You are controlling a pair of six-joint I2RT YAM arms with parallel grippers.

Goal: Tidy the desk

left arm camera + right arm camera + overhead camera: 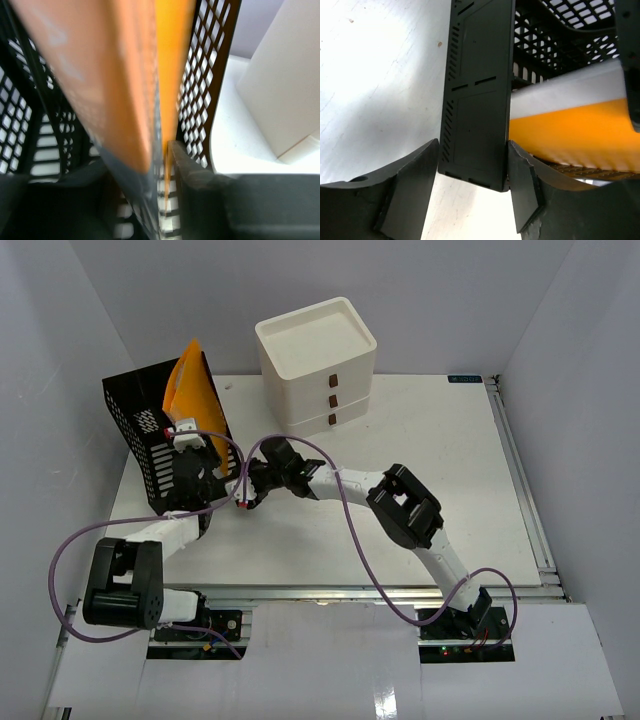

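The desk [430, 470] fills the middle of the overhead view, a white surface with a metal rail [330, 592] along its near edge and both arm bases just in front of that rail. A black mesh file holder [135, 435] sits at the far left of the surface. It looks tilted from above, though I cannot tell whether its base lies flat. An orange folder [192, 390] stands in it, its top corner poking above the rim. A cream drawer box [318, 360] with three drawers stands at the back, to the right of the holder and apart from it.

Both arms reach to the holder. The left fingers [162, 192] are down inside it. That wrist view is filled with the orange folder, blurred and very close, with black mesh on either side. A thin orange edge runs down between the two dark fingers, but I cannot tell whether they pinch it or only lie beside it.

The right arm bends across from the right, and the right fingers [247, 496] are at the holder's near right edge. In the right wrist view they straddle a solid black end panel of the holder, one finger close against each side edge – whether they press on it or merely bracket it cannot be told. Behind that panel the orange folder lies across the mesh, with bare white surface to the left
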